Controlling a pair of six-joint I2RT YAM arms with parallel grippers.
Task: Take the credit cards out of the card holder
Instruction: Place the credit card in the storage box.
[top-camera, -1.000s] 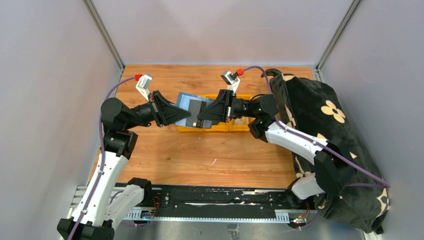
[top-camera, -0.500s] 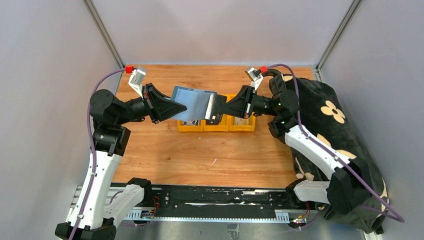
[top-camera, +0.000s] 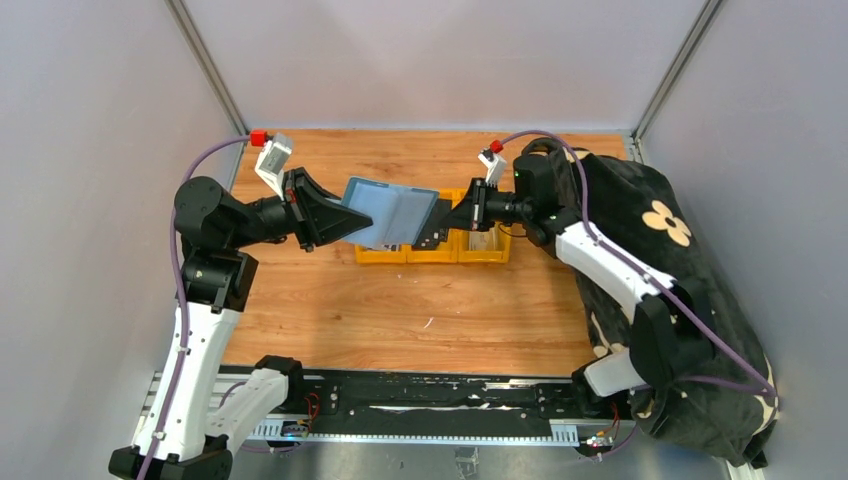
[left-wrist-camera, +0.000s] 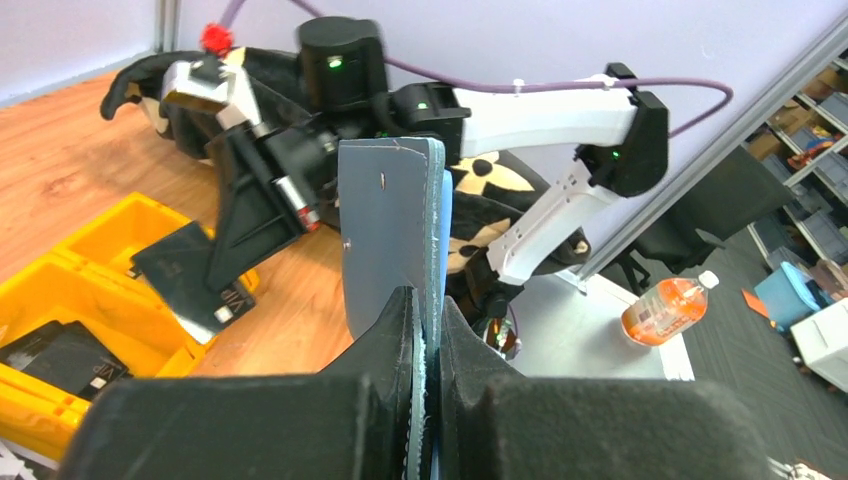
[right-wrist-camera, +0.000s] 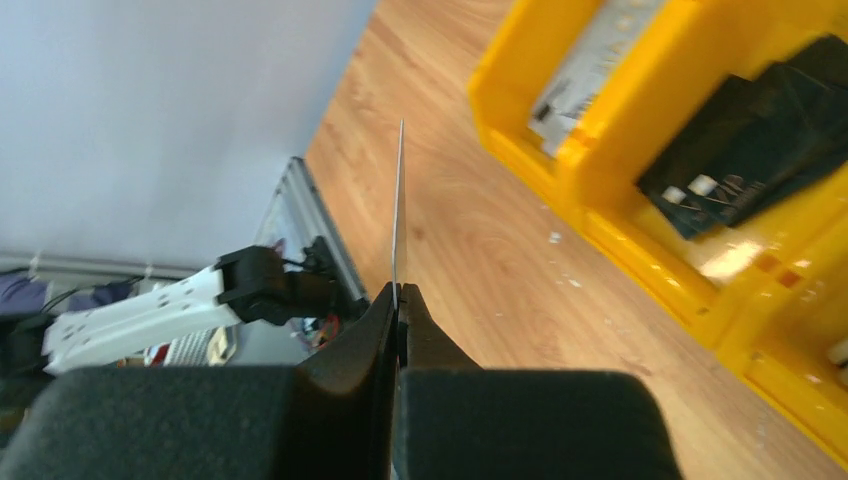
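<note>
**Wooden table (top-camera: 400, 310): card holder (top-camera: 385, 212) held in the air**

Plain grey walls (top-camera: 440, 60) close the table on three sides. A row of yellow bins (top-camera: 482, 250) stands at its far middle, and a black flowered bag (top-camera: 650, 240) fills the right side. The left gripper (left-wrist-camera: 425, 320) is clamped on one end of the blue card holder, above the bins. The right gripper (right-wrist-camera: 398, 295) pinches a dark grey card (left-wrist-camera: 190, 280) well below the holder, close to the bins.
</note>
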